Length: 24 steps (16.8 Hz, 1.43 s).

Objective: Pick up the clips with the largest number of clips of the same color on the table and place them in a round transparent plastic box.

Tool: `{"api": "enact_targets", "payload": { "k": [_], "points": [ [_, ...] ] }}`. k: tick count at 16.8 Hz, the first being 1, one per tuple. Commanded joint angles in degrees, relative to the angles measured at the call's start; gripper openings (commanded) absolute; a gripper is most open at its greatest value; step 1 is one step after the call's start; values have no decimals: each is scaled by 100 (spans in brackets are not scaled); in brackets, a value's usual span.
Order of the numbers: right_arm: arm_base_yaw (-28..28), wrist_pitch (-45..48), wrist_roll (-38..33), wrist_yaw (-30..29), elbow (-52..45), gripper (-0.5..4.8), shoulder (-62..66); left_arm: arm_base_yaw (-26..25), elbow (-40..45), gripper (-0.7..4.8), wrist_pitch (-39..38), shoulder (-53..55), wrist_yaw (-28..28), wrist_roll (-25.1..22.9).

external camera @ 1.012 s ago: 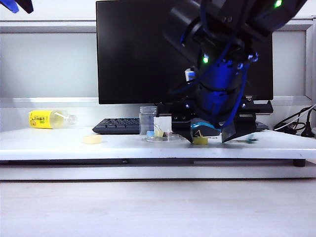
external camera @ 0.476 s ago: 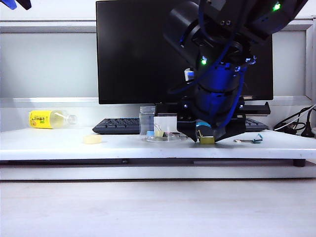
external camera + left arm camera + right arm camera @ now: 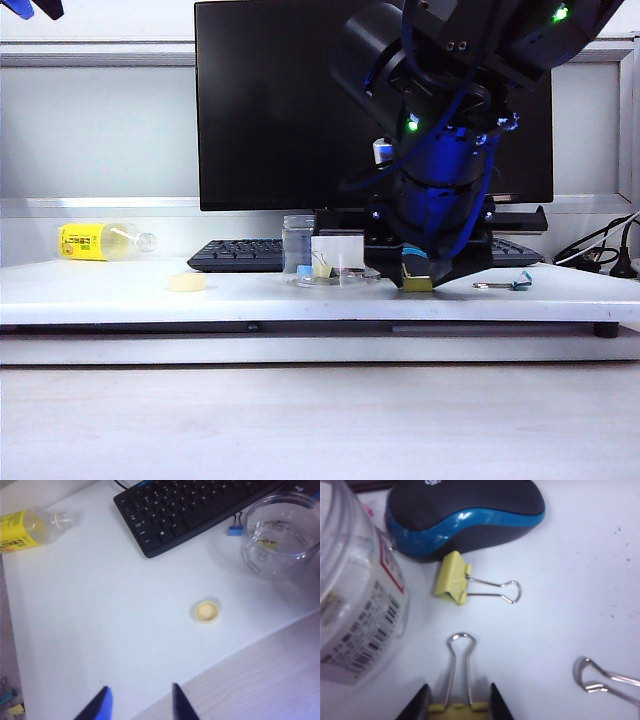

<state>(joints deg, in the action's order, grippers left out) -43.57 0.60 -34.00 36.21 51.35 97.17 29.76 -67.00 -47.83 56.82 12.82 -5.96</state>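
Observation:
My right gripper (image 3: pixel 459 700) is down at the table, shut on the body of a pale-yellow clip (image 3: pixel 457 709) whose wire handles (image 3: pixel 461 665) point away from the jaws. In the exterior view this clip (image 3: pixel 418 283) sits at the fingertips on the table top. A second pale-yellow clip (image 3: pixel 451 577) lies beside the mouse (image 3: pixel 465 515). The round transparent plastic box (image 3: pixel 355 595) stands close by, left of the gripper (image 3: pixel 335 262); something yellowish shows through its wall. My left gripper (image 3: pixel 140 700) is open and holds nothing, raised high at the far left (image 3: pixel 30 8).
A teal clip (image 3: pixel 518 284) lies right of my right gripper. A small blue clip (image 3: pixel 234 529) sits between the keyboard (image 3: pixel 200 505) and the box. A pale round disc (image 3: pixel 207 611) and a yellow-labelled bottle (image 3: pixel 25 527) lie to the left. A monitor (image 3: pixel 280 100) stands behind.
The right gripper's jaws have closed from wide apart onto the yellow clip on the table. The arm itself stayed in place. The left arm has not moved.

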Motion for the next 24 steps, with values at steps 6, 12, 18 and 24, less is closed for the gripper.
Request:
{"api": "enact_targets", "payload": {
  "k": [6,12,18,24],
  "points": [
    [66,-105,654,-35,328,92,-11,4,146,165,-9,-52,0,-24],
    [98,-385,1027,9,767,93,-221,4,271,165,39,-94,4,-24],
    [315,-411,1027,-39,767,94,-876,4,271,165,186,-131,0,-24],
    [356,278,1027,-1178,894,94,-844,4,271,165,262,-131,-7,-94]
  ]
}}
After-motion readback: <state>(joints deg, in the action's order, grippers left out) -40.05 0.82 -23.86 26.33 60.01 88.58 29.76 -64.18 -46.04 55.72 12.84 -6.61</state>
